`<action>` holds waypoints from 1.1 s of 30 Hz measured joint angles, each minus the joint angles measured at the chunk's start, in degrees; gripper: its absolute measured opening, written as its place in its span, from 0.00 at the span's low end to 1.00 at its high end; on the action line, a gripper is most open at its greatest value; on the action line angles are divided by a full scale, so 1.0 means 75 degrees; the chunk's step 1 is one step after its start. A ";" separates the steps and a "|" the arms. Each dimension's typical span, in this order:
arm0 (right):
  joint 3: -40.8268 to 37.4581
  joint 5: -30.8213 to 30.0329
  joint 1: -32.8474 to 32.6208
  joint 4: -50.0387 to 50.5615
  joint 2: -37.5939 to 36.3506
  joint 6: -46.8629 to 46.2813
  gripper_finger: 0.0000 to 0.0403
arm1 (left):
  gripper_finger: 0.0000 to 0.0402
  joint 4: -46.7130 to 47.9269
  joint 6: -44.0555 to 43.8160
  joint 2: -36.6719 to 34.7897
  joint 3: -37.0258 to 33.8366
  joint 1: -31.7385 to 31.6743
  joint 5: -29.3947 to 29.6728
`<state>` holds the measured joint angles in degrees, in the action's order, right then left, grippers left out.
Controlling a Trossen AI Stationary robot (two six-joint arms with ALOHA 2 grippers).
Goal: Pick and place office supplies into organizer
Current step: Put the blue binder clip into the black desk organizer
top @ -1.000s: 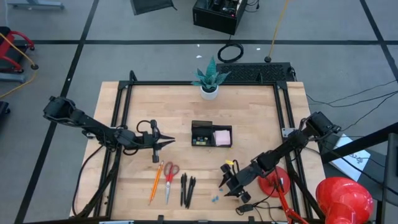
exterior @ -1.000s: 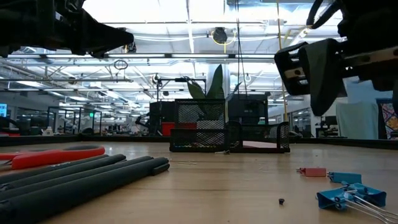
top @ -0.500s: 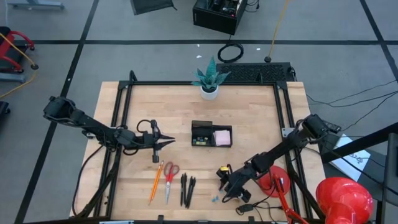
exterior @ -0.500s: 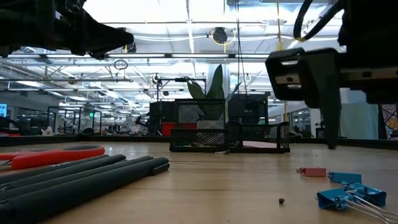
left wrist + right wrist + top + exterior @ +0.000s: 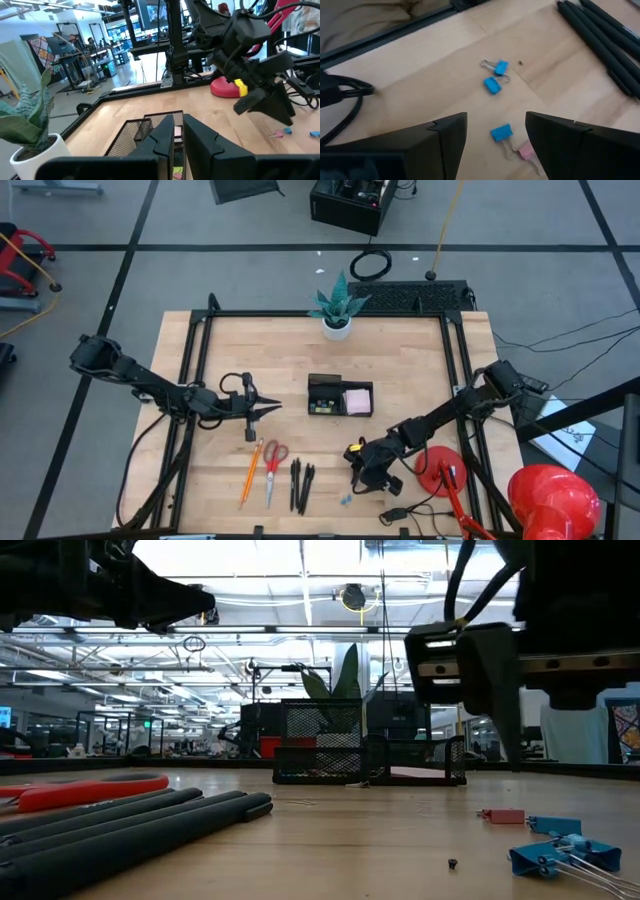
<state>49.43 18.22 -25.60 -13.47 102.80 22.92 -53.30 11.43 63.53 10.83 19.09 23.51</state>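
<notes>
Left gripper (image 5: 272,409): parked left of centre, above the table, fingers nearly together, nothing between them; no role in this step.
Two orange pencils: near-left, just beside the red-handled scissors (image 5: 272,467); untouched.
Four black pens (image 5: 301,484): side by side just right of the scissors, near edge; worth keeping clear of on the approach.
Organizer (image 5: 340,396): black mesh tray at table centre, pink sticky-note pad (image 5: 358,400) already lying in its right compartment.
Blue binder clips (image 5: 495,80): loose on the wood near the edge, right of the pens, close together; a third clip (image 5: 501,132) sits nearest the right fingers, touching a small pink piece (image 5: 526,151).
Right gripper (image 5: 358,476): near-right, above the clips, fingers half open and empty.
Step in hand: judged to be lining up on a clip.
Doing it well: pick one clip only, likely the nearest; centre the blue body between the fingers, avoid the wire handles, descend straight, close fully before lifting.
Risk: flat clip may skid or twist; neighbours may get nudged.
</notes>
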 joint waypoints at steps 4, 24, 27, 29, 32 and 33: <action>0.0000 0.0037 0.0136 -0.0208 0.0059 0.0107 0.48 | 0.12 0.0000 -0.0001 0.0000 0.0000 0.0000 -0.0001; 0.0004 0.0316 0.0157 -0.0805 0.0841 0.0157 0.41 | 0.12 0.0300 -0.0025 0.0000 0.0003 0.0000 -0.0001; 0.0006 0.0303 0.0197 -0.0739 0.0892 0.0105 0.39 | 0.12 0.0300 -0.0025 0.0000 0.0003 0.0000 -0.0001; 0.0006 0.0301 0.0225 -0.0625 0.0895 0.0096 0.37 | 0.12 0.0300 -0.0023 0.0000 0.0003 0.0000 -0.0001; 0.0013 0.0287 0.0274 -0.0374 0.0895 0.0103 0.35 | 0.12 0.0303 -0.0013 0.0000 0.0003 0.0000 0.0001; 0.0018 0.0289 0.0301 -0.0275 0.0895 0.0109 0.34 | 0.12 0.0303 -0.0001 0.0000 0.0003 0.0000 0.0001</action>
<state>49.57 20.38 -23.34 -15.53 109.51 23.74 -51.03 11.42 63.53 10.85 19.09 23.52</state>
